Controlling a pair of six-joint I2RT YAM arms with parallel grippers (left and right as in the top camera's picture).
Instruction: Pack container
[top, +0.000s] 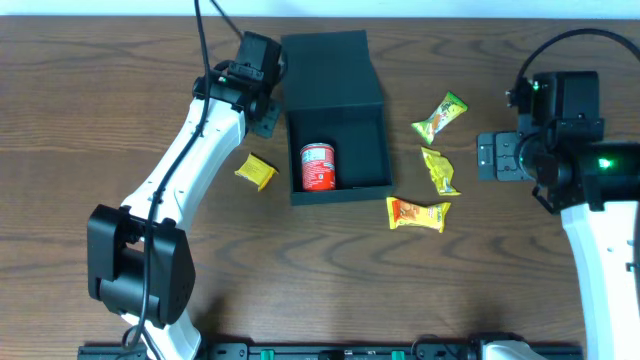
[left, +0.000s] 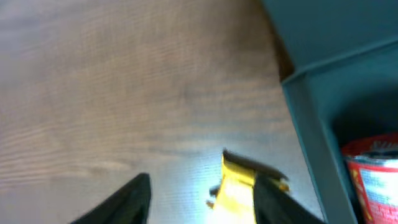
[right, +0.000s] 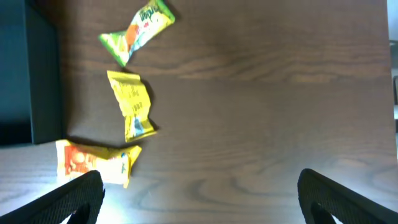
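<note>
The dark teal container (top: 372, 150) sits open at the table's middle with its flap lid (top: 330, 68) folded back. A red can (top: 318, 166) lies inside it; the can also shows in the left wrist view (left: 373, 174). A yellow packet (top: 256, 171) lies left of the box. My left gripper (left: 202, 199) is open, its fingers not yet around that packet (left: 236, 190). Right of the box lie a green packet (top: 440, 116), a yellow packet (top: 439, 170) and an orange packet (top: 418, 213). My right gripper (right: 199, 193) is open and empty to the right of them.
The wooden table (top: 120, 60) extends past both arms. The container's wall (left: 311, 143) stands close to the right of my left fingers. The right wrist view shows the green (right: 138, 30), yellow (right: 132, 104) and orange (right: 93, 162) packets beside the box's edge (right: 28, 74).
</note>
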